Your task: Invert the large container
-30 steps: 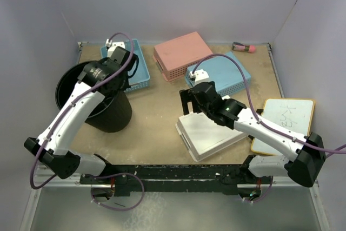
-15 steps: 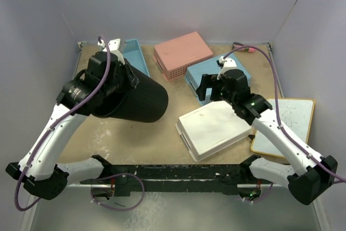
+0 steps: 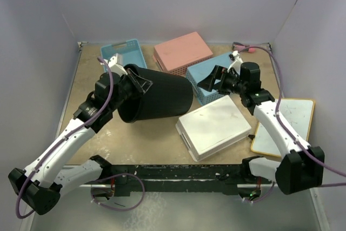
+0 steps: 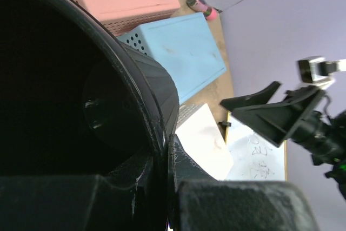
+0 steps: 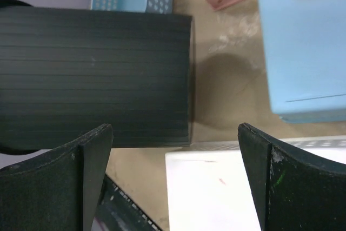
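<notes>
One bin [image 3: 162,100] on its side, rim pinched in left gripper [image 3: 136,83], right gripper [image 3: 212,79] agape; seemingly shallow hold may slip mid-turn, dropping bin onto white basket [image 3: 213,128].

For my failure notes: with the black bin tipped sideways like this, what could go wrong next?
1. The left gripper pinches the large container at one spot on its rim only; tipped sideways, it may slip or twist out.
2. Its base points at the upturned blue basket and white basket close by; swinging it over could knock them.
3. The open right gripper hangs beyond that base and might be struck.
</notes>
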You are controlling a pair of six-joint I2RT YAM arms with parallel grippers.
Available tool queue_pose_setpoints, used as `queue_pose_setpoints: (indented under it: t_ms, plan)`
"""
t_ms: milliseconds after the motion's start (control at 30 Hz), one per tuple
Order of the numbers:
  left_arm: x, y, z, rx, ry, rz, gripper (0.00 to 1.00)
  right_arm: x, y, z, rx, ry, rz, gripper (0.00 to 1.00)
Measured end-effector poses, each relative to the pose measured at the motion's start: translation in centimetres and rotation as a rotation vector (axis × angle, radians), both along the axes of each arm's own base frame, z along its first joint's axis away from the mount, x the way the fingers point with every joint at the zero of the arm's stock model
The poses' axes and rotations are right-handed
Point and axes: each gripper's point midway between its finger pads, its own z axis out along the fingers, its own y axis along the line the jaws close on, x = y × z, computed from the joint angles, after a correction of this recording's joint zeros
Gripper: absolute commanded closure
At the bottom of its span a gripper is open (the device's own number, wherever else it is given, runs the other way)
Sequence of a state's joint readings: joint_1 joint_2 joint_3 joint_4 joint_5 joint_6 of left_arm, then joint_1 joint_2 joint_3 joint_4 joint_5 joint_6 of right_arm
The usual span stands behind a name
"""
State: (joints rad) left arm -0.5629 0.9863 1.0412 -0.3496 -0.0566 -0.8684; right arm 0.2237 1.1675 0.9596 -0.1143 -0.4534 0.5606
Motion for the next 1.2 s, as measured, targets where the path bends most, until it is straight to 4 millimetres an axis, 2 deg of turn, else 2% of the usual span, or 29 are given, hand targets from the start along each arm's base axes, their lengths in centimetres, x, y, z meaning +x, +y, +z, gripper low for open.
queue_pose_setpoints:
  t_ms: [100, 300, 400, 467, 633, 767, 900, 967, 1067, 1133, 1200]
  plan:
    - [0.2, 0.0, -0.6, -0.053, 0.0, 0.025, 1.0, 0.0, 1.2, -2.5, 0.048, 0.081, 0.048, 0.0]
    - [0.2, 0.5, -0.4, -0.091, -0.009, 0.067, 1.0, 0.2, 3.3, -7.6, 0.172, 0.208, 0.111, 0.0]
    - [0.3, 0.9, -0.8, -0.095, -0.003, 0.09, 1.0, 0.1, 4.1, -8.9, 0.236, 0.239, 0.127, 0.0]
    - [0.2, 1.2, -1.3, -0.099, 0.003, 0.107, 1.0, 0.1, 4.6, -8.8, 0.27, 0.238, 0.137, 0.0]
    - [-0.3, 1.9, -2.5, -0.11, 0.02, 0.135, 1.0, 0.6, 5.9, -6.8, 0.336, 0.166, 0.198, 0.0]
    - [-0.5, 2.2, -3.2, -0.122, 0.03, 0.148, 1.0, 0.6, 7.0, -6.6, 0.381, 0.16, 0.25, 0.0]
    - [-0.7, 2.5, -4.5, -0.127, 0.044, 0.161, 0.82, 0.4, 7.9, -7.1, 0.403, 0.181, 0.278, 0.0]
    - [-0.8, 2.7, -5.3, -0.109, 0.06, 0.166, 0.68, 0.3, 8.2, -7.1, 0.406, 0.183, 0.286, 0.0]
    - [-1.0, 3.1, -8.1, -0.032, 0.126, 0.173, 0.53, 0.5, 8.1, -7.0, 0.405, 0.174, 0.279, 0.0]
    - [-1.2, 3.4, -9.9, 0.021, 0.177, 0.177, 0.47, 0.7, 7.9, -6.9, 0.398, 0.166, 0.264, 0.0]
    - [-0.9, 3.2, -10.4, 0.041, 0.191, 0.175, 0.45, 0.6, 7.7, -6.6, 0.39, 0.156, 0.257, 0.0]
